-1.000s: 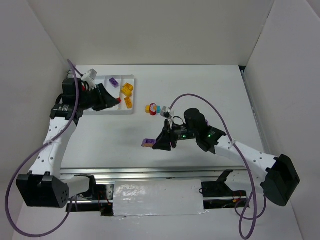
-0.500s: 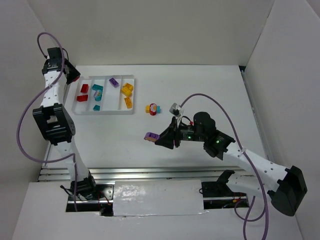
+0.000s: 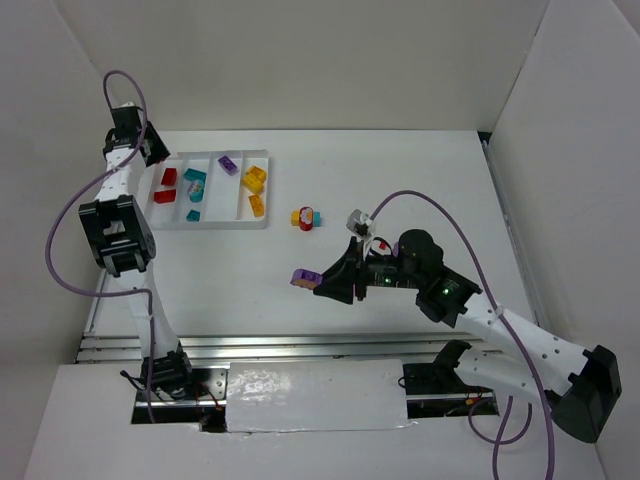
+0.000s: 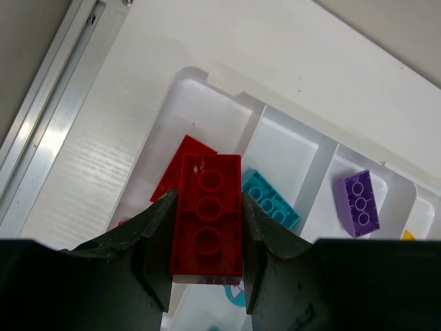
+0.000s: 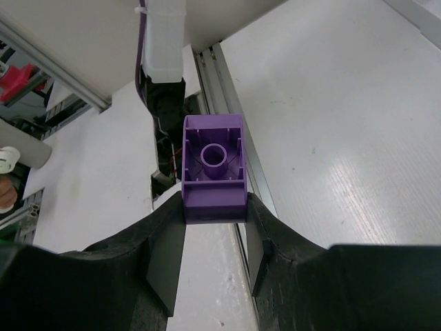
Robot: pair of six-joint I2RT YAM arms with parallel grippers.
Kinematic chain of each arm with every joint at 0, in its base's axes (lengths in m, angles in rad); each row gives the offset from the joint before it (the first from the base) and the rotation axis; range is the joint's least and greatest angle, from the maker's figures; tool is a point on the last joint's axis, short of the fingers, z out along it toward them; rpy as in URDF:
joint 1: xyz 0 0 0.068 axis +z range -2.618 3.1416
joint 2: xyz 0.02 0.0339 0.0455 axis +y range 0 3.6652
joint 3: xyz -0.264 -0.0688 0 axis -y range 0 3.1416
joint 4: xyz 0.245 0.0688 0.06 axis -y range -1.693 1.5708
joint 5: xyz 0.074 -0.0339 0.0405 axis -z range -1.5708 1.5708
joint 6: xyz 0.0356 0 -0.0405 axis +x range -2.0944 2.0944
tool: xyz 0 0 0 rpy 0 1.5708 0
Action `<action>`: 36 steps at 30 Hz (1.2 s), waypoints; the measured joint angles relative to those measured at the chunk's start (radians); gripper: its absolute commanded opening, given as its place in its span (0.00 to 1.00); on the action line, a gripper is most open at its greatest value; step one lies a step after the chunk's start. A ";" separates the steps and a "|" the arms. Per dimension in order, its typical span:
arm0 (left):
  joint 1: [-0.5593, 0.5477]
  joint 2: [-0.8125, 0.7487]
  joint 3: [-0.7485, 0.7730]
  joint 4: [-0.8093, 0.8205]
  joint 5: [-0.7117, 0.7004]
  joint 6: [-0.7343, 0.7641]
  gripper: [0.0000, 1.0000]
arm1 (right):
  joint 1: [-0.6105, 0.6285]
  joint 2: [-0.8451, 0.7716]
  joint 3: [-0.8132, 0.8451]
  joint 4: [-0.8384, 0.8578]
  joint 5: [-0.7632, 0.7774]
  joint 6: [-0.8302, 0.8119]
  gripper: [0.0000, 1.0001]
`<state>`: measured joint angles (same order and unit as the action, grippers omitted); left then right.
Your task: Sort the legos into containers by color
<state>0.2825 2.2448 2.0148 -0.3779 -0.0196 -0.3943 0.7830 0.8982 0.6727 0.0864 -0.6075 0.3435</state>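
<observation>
Top external: your right gripper (image 3: 322, 282) carries a purple brick (image 3: 303, 277), well apart from the tray (image 3: 225, 226). Left wrist: your left gripper (image 4: 208, 238) clamps a red brick (image 4: 207, 200) over the tray's compartment with red; lower before letting go. Right wrist: the purple brick sits pinched squarely; steer it trayward.
</observation>
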 measured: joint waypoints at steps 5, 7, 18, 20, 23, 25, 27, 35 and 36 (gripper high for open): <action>0.002 0.070 0.081 0.048 0.022 0.032 0.20 | 0.000 -0.021 0.000 -0.005 -0.010 0.000 0.00; 0.004 0.100 0.093 0.060 0.027 0.041 0.25 | 0.000 -0.023 0.000 -0.005 -0.011 -0.001 0.00; 0.009 0.175 0.100 0.073 0.042 0.057 0.99 | 0.000 0.005 0.000 -0.019 -0.029 -0.012 0.00; 0.009 0.175 0.100 0.086 0.044 0.051 1.00 | 0.000 0.018 0.000 -0.019 -0.036 -0.011 0.00; 0.009 0.163 0.100 0.084 0.045 0.047 0.99 | 0.000 0.033 0.000 -0.019 -0.041 -0.011 0.00; 0.009 0.139 0.100 0.076 0.045 0.043 0.99 | 0.000 0.035 0.000 -0.019 -0.043 -0.011 0.00; 0.009 0.100 0.100 0.064 0.043 0.034 1.00 | 0.000 0.035 0.000 -0.017 -0.044 -0.009 0.00; 0.007 -0.243 -0.031 0.069 0.034 -0.016 1.00 | 0.006 0.065 0.000 0.000 -0.032 0.021 0.00; 0.005 -0.290 -0.050 0.069 0.042 -0.033 0.99 | 0.007 0.071 0.000 0.000 -0.025 0.028 0.00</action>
<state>0.2878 1.9549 1.9644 -0.3088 0.0219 -0.4271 0.7898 0.9688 0.6731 0.0868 -0.6327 0.3714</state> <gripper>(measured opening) 0.994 0.438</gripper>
